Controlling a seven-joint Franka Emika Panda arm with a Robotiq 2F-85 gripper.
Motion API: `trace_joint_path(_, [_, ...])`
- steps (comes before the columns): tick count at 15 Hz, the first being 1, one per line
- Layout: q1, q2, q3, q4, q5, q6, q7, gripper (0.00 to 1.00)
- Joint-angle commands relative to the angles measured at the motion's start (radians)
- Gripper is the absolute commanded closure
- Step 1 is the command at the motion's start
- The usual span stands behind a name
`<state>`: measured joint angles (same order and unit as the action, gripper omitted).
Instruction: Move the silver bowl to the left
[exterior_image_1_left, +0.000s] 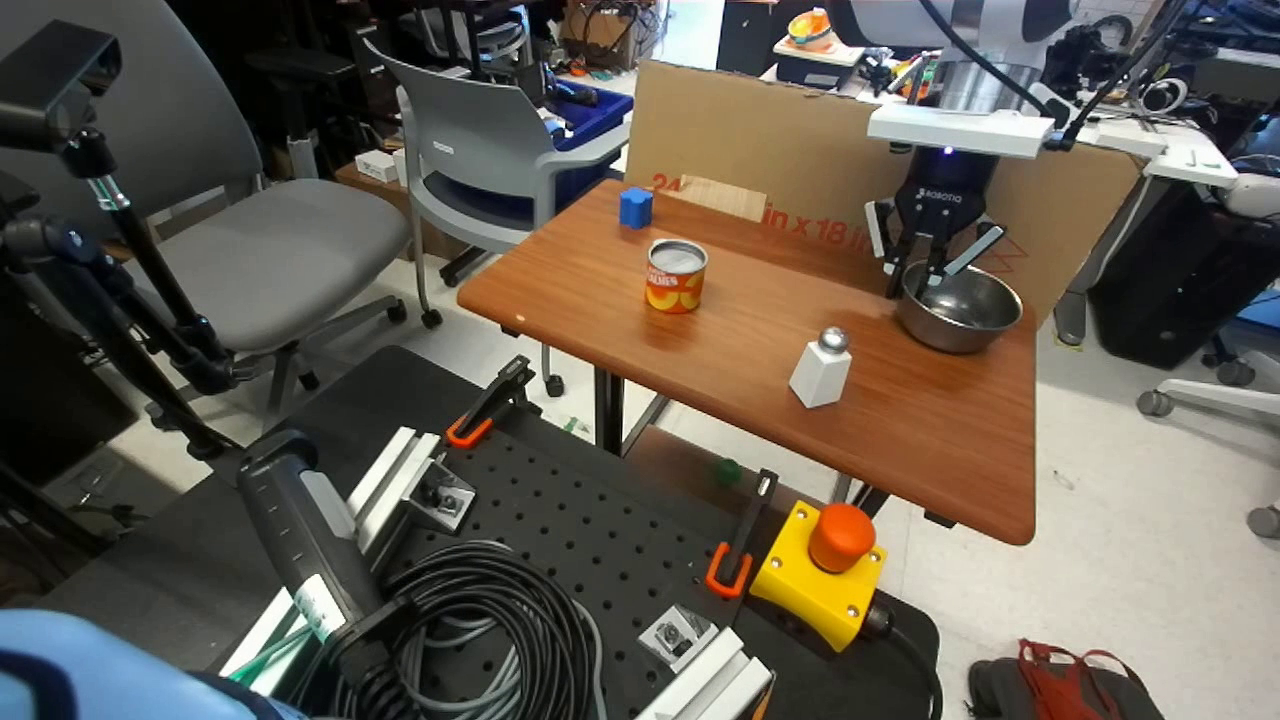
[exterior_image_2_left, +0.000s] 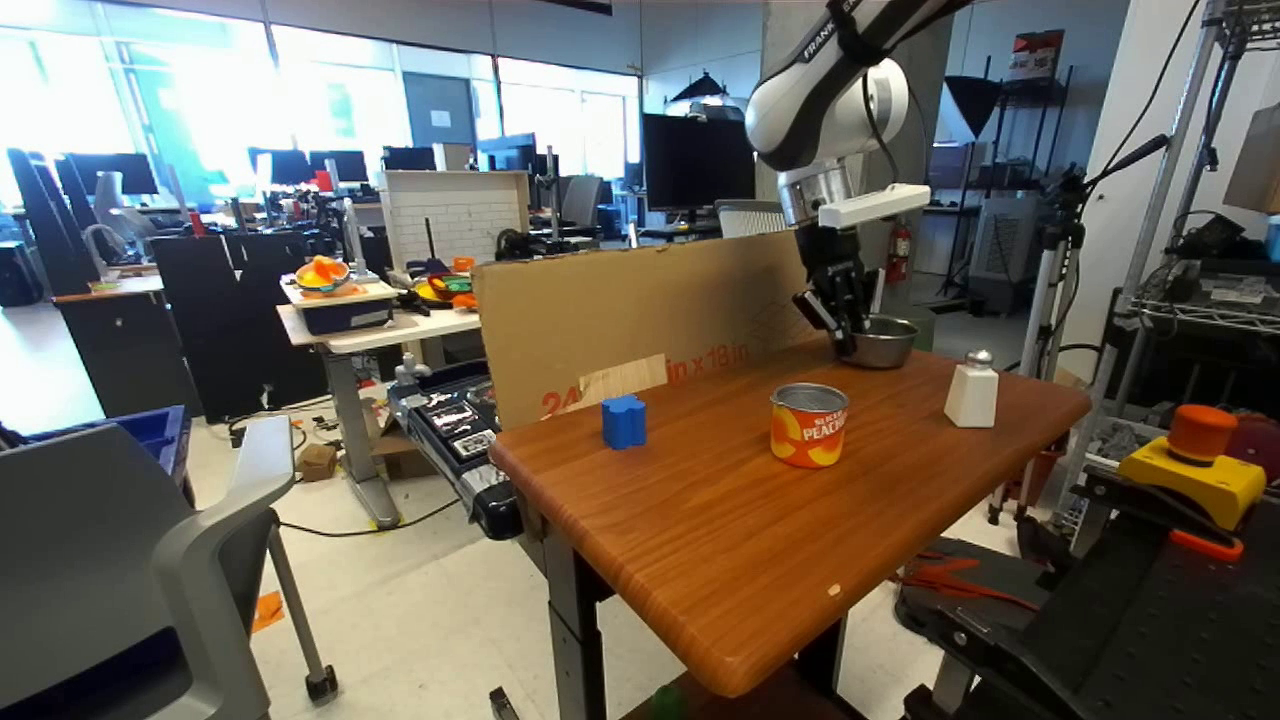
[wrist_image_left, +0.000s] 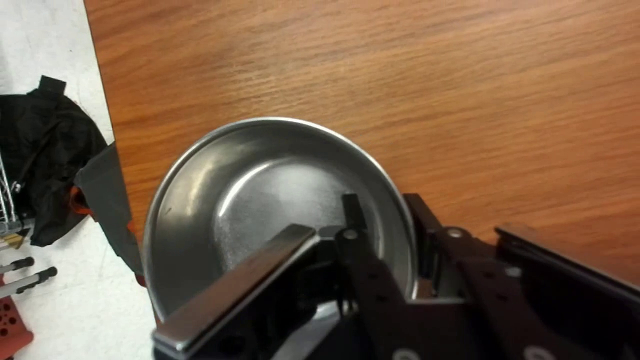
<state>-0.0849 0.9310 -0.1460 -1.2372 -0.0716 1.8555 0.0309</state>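
Observation:
The silver bowl (exterior_image_1_left: 960, 325) stands upright near the far right corner of the wooden table. It also shows in an exterior view (exterior_image_2_left: 885, 342) and in the wrist view (wrist_image_left: 280, 195), where its shiny grey inside looks empty. My gripper (exterior_image_1_left: 914, 278) points down at the bowl's rim. In the wrist view my gripper (wrist_image_left: 383, 212) has one finger inside the bowl and the other outside, with the rim between them. The fingers are apart. The rim lies close to the outer finger, with a gap to the inner one. The gripper hides the bowl's near part in the wrist view.
On the table (exterior_image_1_left: 560, 290) stand a white bottle (exterior_image_1_left: 822, 372), an orange can (exterior_image_1_left: 676, 277) and a blue block (exterior_image_1_left: 636, 208). A cardboard sheet (exterior_image_1_left: 750, 130) stands along the table's back edge, close behind the bowl. The table's side edge runs near the bowl.

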Motion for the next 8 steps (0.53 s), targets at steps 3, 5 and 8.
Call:
trace_joint_path(3, [-0.035, -0.033, 0.022, 0.058, 0.010, -0.135, -0.023, 1.00])
trace_joint_path(5, [-0.043, -0.059, 0.026, 0.055, 0.012, -0.165, -0.036, 0.98])
trace_joint_path(8, [-0.027, -0.104, 0.030, 0.057, 0.000, -0.181, -0.036, 0.98])
